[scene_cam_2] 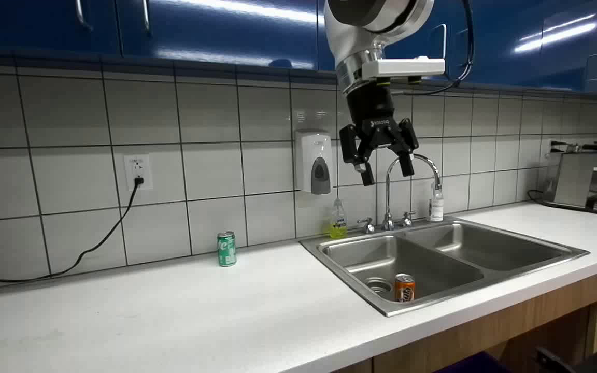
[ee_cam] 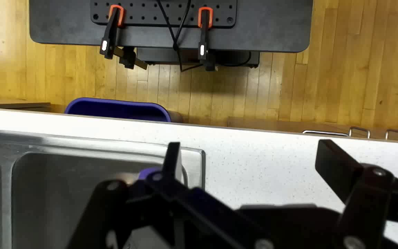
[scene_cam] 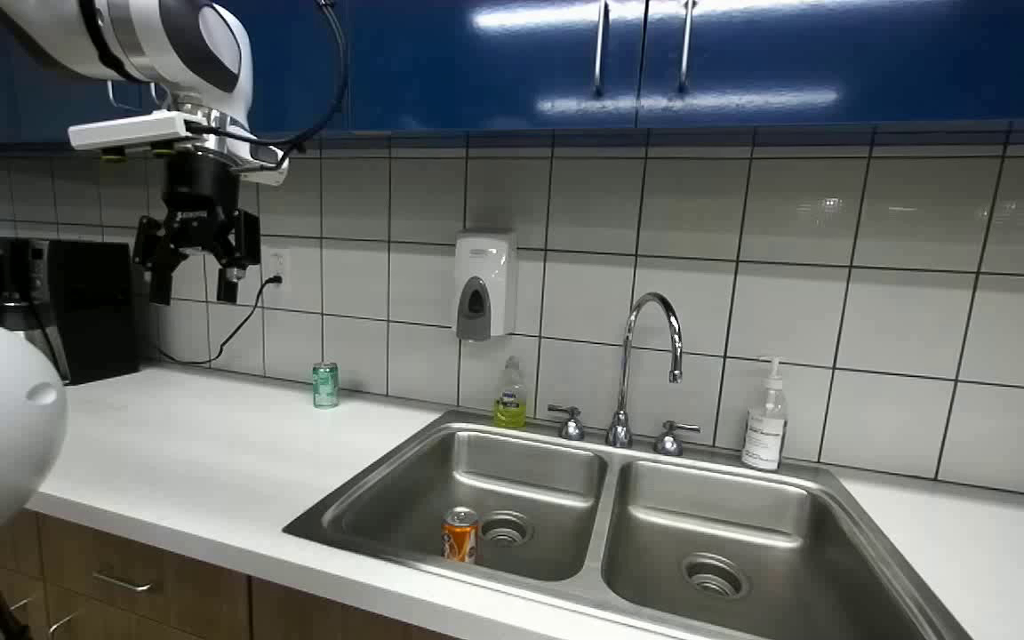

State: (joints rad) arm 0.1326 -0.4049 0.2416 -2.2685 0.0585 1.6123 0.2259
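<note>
One cylindrical can in steel sink; pincer spread.

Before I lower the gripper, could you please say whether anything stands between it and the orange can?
In both exterior views, nothing visible stands between the open gripper and the orange can, which sits inside the sink.

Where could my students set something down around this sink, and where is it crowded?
The counter looks bare between the black appliance, the green can and the sink's rim. The basin without the orange can also looks free around its drain. Crowded: the back ledge, with a yellow bottle, faucet, handles and pump bottle.
</note>
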